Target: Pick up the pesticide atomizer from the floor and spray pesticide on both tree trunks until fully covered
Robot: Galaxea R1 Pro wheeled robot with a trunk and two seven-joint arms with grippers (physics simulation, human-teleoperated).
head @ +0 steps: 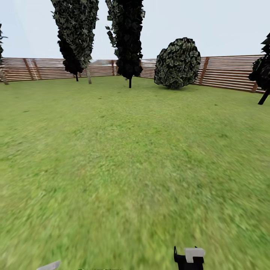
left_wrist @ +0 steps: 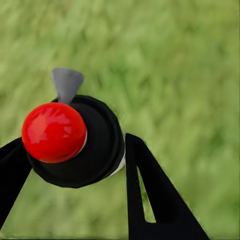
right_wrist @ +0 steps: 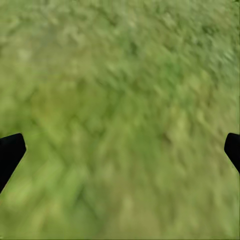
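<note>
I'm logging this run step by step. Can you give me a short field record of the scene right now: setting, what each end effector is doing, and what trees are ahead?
setting: grass lawn with a wooden fence at the far side
left end effector: shut on the spray bottle, red top facing the camera
right end effector: open, nothing between its fingers, grass below
ahead: a pale-trunked tree, dark conifers, a round bush
spraying: not yet at a trunk
</note>
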